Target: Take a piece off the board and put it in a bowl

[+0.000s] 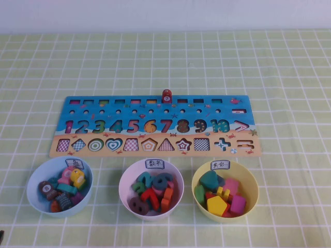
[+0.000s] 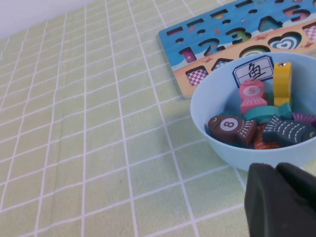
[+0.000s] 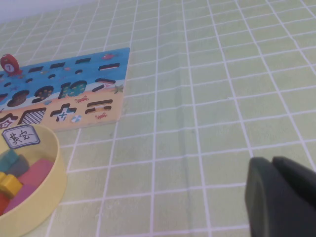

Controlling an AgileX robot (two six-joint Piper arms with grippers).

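Hovering left claw [image 2: 279,202], right claw [image 3: 281,197], low

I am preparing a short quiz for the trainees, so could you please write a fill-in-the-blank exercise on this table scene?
1. The red piece stands on the ____ edge of the board.
2. The light blue bowl is the ____ of the three bowls.
3. The yellow bowl lies nearest the ____ gripper.
4. The left gripper sits beside the ____ bowl.

Missing: far; leftmost; right; blue
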